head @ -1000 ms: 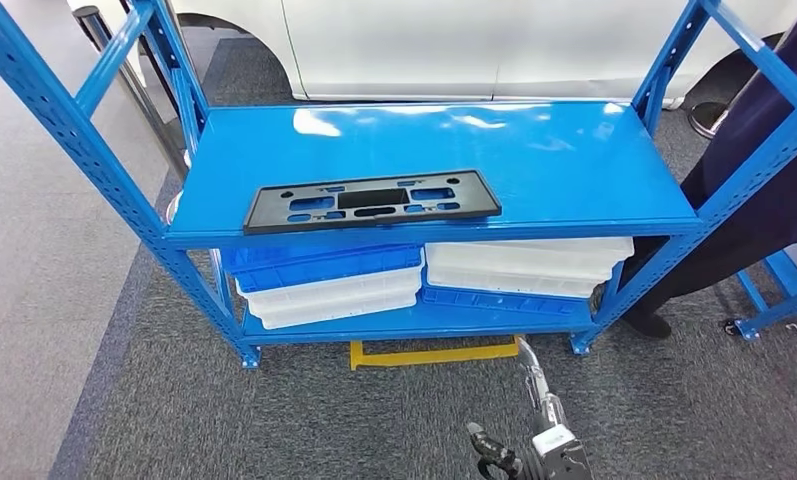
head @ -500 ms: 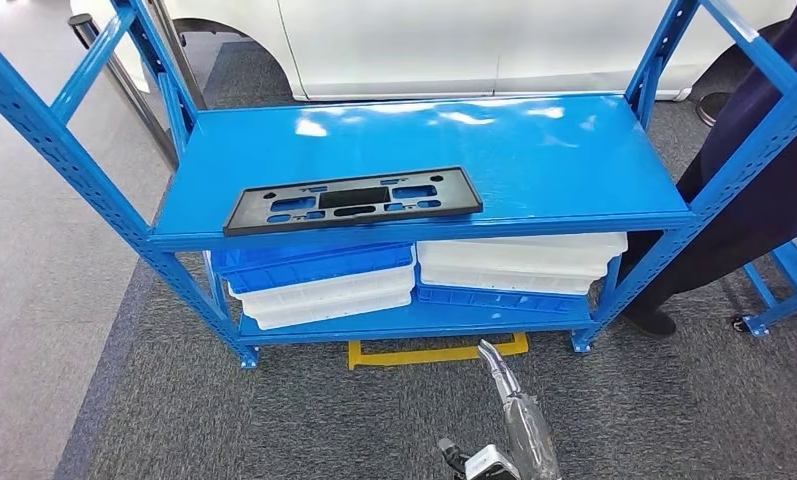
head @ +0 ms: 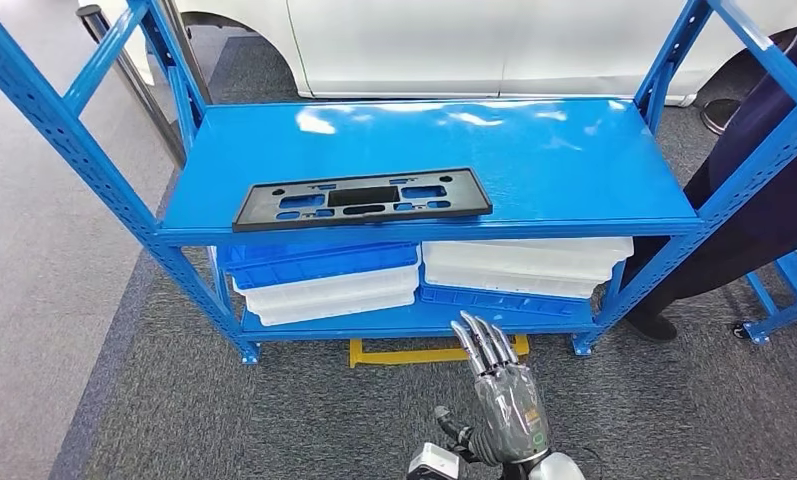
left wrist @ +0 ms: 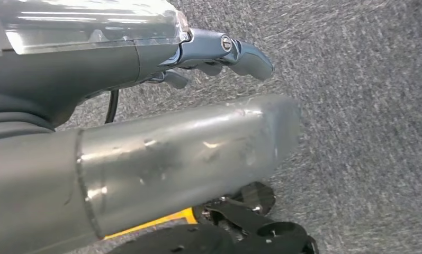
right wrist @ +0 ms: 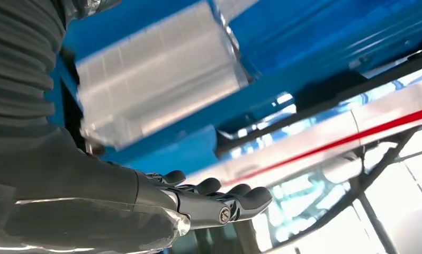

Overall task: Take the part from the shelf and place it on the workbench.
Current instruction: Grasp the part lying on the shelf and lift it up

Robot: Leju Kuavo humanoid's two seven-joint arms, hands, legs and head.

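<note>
While the part (head: 362, 199) lies untouched on the shelf (head: 534, 160), the right hand (head: 499, 395) hangs below, fingers extended and empty; judged next: reach up and grasp.

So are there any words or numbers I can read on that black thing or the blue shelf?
None can be read.
The black part shows only cut-out holes, no letters.
The blue shelf and the trays under it are plain.
The right hand has a small green mark, too small to read.

Grey carpet floor (head: 274, 420), yellow floor marking (head: 424, 354), white vehicle body (head: 454, 45) behind
</note>
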